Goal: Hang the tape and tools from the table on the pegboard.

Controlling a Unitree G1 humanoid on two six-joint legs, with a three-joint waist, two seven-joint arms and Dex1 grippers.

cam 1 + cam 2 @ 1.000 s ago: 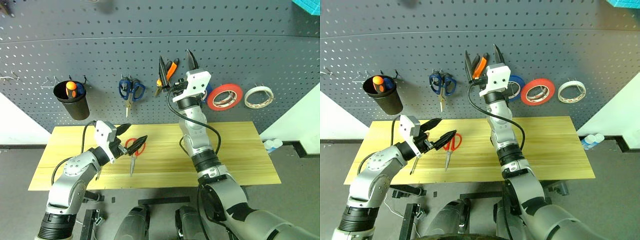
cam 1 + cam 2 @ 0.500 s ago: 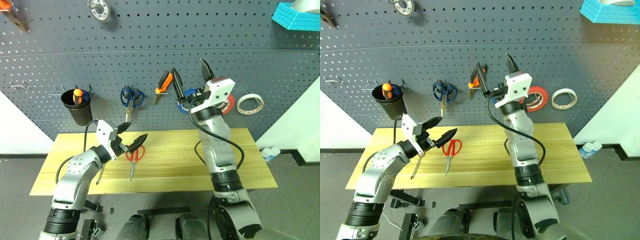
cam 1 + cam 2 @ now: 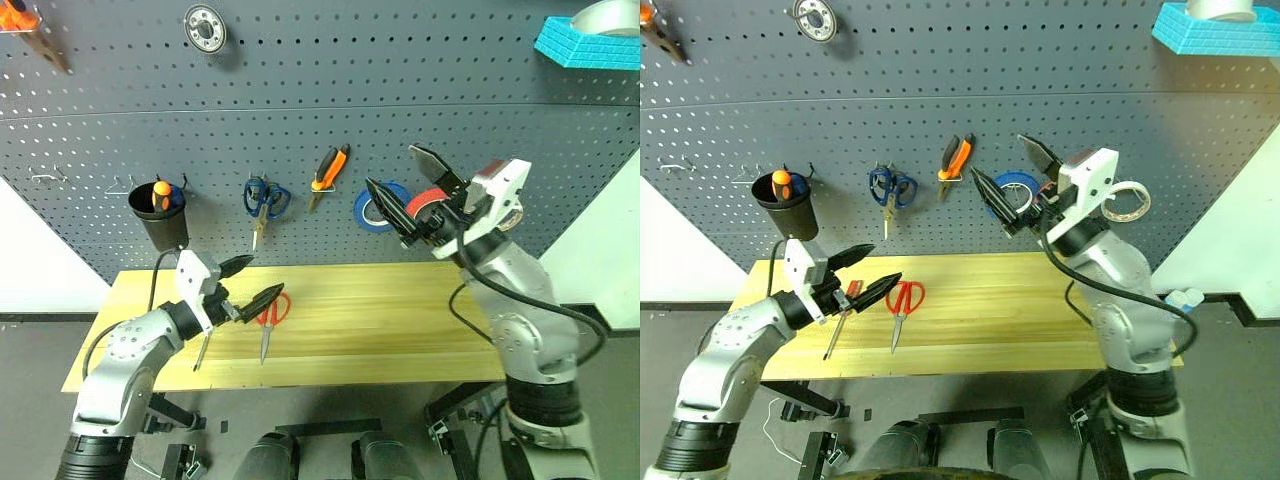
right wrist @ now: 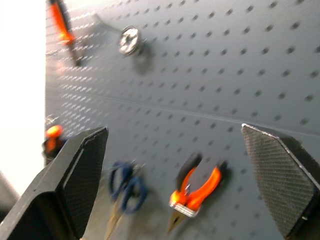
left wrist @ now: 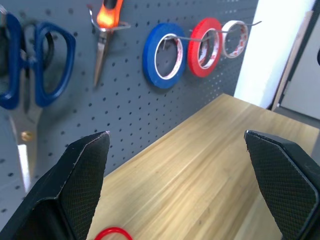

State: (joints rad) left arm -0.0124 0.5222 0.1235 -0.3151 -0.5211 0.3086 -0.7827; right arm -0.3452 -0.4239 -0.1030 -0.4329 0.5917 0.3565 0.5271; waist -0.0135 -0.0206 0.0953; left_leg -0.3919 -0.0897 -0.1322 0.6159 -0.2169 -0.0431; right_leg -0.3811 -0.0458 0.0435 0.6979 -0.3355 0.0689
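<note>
On the pegboard [image 3: 300, 90] hang the orange-and-black pliers [image 3: 329, 168] and the red tape [image 5: 205, 40], which sits between a blue roll [image 5: 162, 55] and a whitish roll [image 5: 234, 37]. Red-handled scissors [image 3: 268, 318] and the slim screwdriver [image 3: 204, 345] lie on the left part of the table [image 3: 400, 310]. My left gripper [image 3: 245, 280] hovers open and empty well above them, pointing at the board. My right gripper [image 3: 390, 165] is open and empty in the air, off the board, in front of the tape rolls.
Blue-handled scissors [image 3: 263, 197] hang left of the pliers. A black cup [image 3: 160, 215] with an orange-topped thing hangs further left. A round metal part [image 3: 205, 25] and another pair of pliers hang high up. A blue tray [image 3: 590, 40] sits top right.
My right gripper has drawn back from the pliers to the right, leaving them hanging on the board. The left gripper has barely moved. The camera has tilted up.
</note>
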